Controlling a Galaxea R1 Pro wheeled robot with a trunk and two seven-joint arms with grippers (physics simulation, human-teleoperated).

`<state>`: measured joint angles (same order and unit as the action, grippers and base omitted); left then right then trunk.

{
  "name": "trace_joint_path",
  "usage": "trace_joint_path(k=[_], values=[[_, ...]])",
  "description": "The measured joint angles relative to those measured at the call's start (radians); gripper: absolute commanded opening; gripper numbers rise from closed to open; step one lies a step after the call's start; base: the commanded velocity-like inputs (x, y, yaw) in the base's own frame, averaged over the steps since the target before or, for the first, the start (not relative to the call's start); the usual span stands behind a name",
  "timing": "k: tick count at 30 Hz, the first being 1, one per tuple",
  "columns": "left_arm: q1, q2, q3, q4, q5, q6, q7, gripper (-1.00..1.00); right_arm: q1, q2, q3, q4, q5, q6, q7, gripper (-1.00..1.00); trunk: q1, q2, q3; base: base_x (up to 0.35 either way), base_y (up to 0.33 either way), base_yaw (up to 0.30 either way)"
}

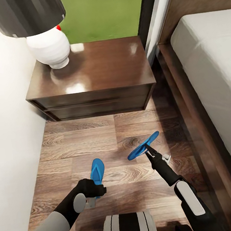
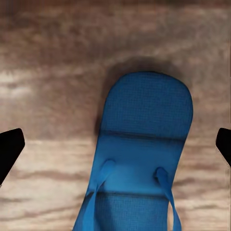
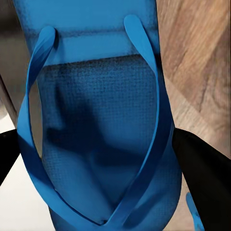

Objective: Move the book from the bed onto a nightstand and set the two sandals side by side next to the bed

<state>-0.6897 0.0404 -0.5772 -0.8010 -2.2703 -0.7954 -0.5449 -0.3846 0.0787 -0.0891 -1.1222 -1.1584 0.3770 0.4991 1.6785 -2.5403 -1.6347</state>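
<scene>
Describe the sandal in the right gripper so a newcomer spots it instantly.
Start at the dark nightstand beside the bed. On the wood floor before it are two blue sandals; it is the sandal nearer the bed, lifted and tilted in the right gripper, unlike its left-gripper twin.

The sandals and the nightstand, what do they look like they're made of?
The sandals look like soft blue foam or rubber: the soles show a fine matte woven-looking texture in both wrist views, with thin smooth blue straps. The nightstand looks like dark brown wood with a glossy finish: grain lines run across the top, and bright reflections sit on it. As renders, the real materials stay open.
</scene>
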Motion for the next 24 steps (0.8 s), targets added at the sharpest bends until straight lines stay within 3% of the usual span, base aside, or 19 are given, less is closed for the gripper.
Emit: trace_joint_path(k=[5,10,14,18,24], values=[[0.000,0.000,0.000,0.000,0.000,-0.001,0.000,1.00,0.000,0.000,0.000,-0.001,0.000,0.000,0.000,-1.00,0.002,-0.001,-0.019,0.000,0.000,0.000],[0.000,0.000,0.001,0.000,0.000,-0.004,-0.001,1.00,0.000,0.000,-0.001,-0.004,-0.002,0.002,0.001,-1.00,0.002,-0.001,-0.019,0.000,0.000,0.000],[0.000,0.000,0.001,-0.001,0.000,-0.006,-0.002,1.00,0.001,-0.001,-0.006,-0.077,-0.011,0.005,0.001,-1.00,0.002,-0.001,-0.019,0.000,0.000,0.000],[0.000,0.001,0.004,-0.006,0.000,-0.010,-0.003,1.00,0.002,-0.001,-0.006,-0.095,-0.073,0.006,0.000,-1.00,0.002,-0.001,-0.019,0.000,0.000,0.000],[0.000,0.004,0.007,-0.122,-0.001,-0.071,-0.013,1.00,0.002,-0.001,-0.006,-0.097,-0.092,0.005,0.000,-1.00,0.002,-0.001,-0.019,0.000,0.000,0.000]])
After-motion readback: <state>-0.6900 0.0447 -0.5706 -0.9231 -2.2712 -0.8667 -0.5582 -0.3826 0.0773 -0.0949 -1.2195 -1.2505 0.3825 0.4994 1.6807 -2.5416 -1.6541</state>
